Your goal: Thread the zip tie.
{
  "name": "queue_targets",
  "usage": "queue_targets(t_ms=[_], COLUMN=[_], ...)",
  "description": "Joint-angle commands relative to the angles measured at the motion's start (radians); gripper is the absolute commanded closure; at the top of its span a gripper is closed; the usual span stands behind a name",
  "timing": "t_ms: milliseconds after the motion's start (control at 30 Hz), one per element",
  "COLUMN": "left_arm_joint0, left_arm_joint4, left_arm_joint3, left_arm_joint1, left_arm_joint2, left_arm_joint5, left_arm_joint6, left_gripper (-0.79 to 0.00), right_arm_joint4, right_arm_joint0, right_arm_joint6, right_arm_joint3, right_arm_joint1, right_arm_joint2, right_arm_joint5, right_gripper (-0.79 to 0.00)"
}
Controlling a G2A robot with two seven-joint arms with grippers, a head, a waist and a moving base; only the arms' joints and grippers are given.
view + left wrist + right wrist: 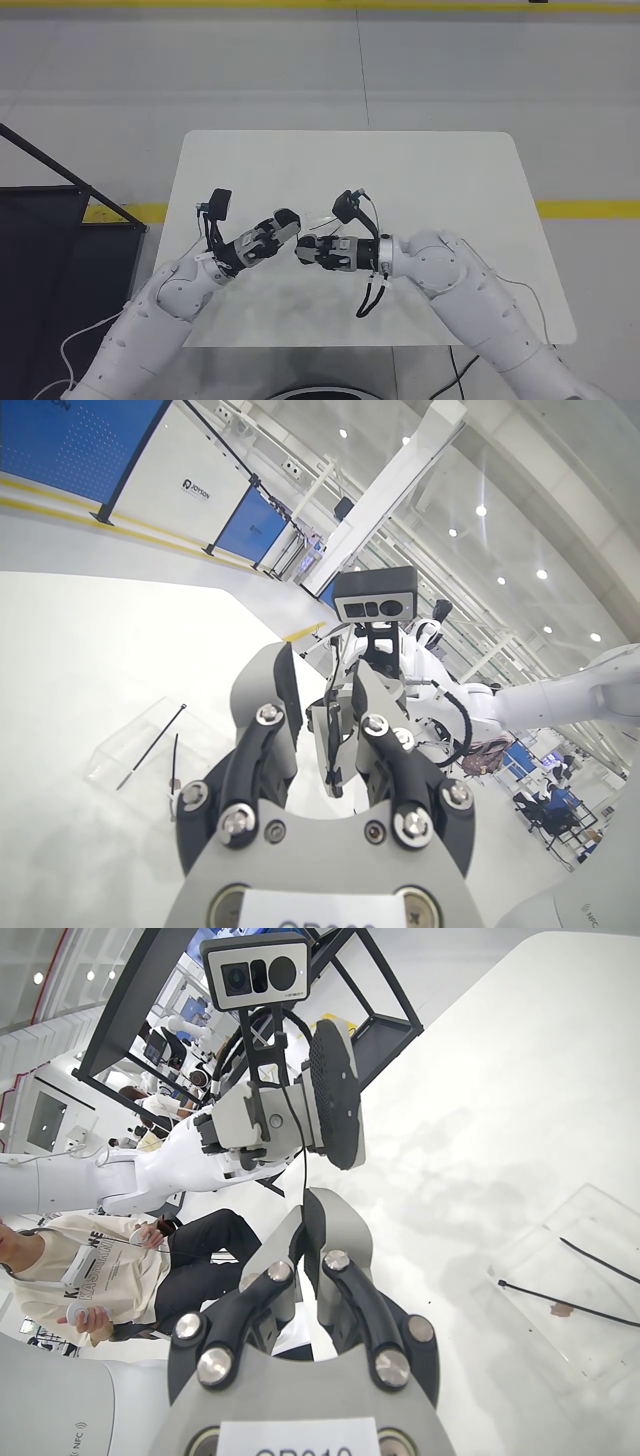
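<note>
Since the two arms meet over the left half of the tabletop (450, 190), about midway between its far and near edges, the step in hand looks like the threading itself rather than any picking up.

On the left, the left pincer (324, 662) hangs above the surface with its fingers apart, and I can make out nothing held between them. Through the gap, its wrist view looks straight at the other arm's tips.

Between the two runs the zip tie (305, 1173), a thin black strap held in the air, off the tabletop. It rises out of the right arm's tips and crosses in front of the left pincer. Farther up I lose it against the dark parts of that arm, so I cannot tell where its free end lies or which end carries the head.

On the right, the right pincer (305, 1213) has its fingers together, clamped on the strap's lower part.

By my judgement the task is not far along: the strap shows as one nearly straight run, with no closed loop that I can see. The next move calls for the left pincer to close on the free part and bend it round so that the tail meets the slot in the head. That needs fine alignment, because the strap is thin and springy and a small error in angle would send the tip past the slot. The right hold must also be firm enough that the strap does not twist.

A clear tray (600, 1208) on the tabletop near the pincers holds two spare ties (550, 1295), lying flat; I cannot place it by an edge.
</note>
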Motion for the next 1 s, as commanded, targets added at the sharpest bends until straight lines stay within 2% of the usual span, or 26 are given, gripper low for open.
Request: queue_targets(t_ms=[0, 100, 300, 533, 867, 900, 933, 967], left_arm_joint0=[-0.002, -0.004, -0.013, -0.017, -0.020, -0.020, -0.020, -0.020], left_arm_joint4=[-0.002, -0.009, -0.018, -0.031, -0.046, -0.045, -0.044, -0.044], left_arm_joint3=[0.002, 0.003, 0.012, 0.021, 0.026, 0.025, 0.025, 0.024], left_arm_joint1=[-0.001, -0.004, -0.009, -0.014, -0.020, -0.020, -0.021, -0.021], left_arm_joint2=[-0.001, 0.000, 0.005, 0.004, 0.002, 0.001, 0.000, 0.000], left_arm_joint5=[0.000, 0.000, 0.000, -0.002, -0.005, -0.005, -0.004, -0.004], left_arm_joint6=[-0.004, -0.011, -0.033, -0.051, -0.076, -0.077, -0.077, -0.078], left_gripper=[-0.286, -0.268, -0.092, 0.000, 0.000, 0.000, 0.000, 0.000], right_arm_joint4=[0.000, 0.001, -0.002, -0.003, -0.007, -0.007, -0.006, -0.005], right_arm_joint0=[0.000, 0.000, 0.000, 0.000, -0.007, -0.008, -0.010, -0.010], right_arm_joint6=[0.008, 0.016, 0.023, 0.027, 0.026, 0.027, 0.029, 0.031], right_arm_joint3=[0.000, 0.000, 0.002, 0.005, 0.007, 0.007, 0.007, 0.007], right_arm_joint1=[0.000, -0.001, -0.004, -0.007, -0.009, -0.009, -0.009, -0.009], right_arm_joint2=[0.001, 0.003, 0.006, 0.009, 0.017, 0.018, 0.019, 0.020], right_arm_joint5=[0.000, 0.002, 0.005, 0.000, -0.004, -0.005, -0.005, -0.005], right_gripper=[0.000, 0.000, 0.000, 0.000, 0.000, -0.089, -0.339, -0.459])
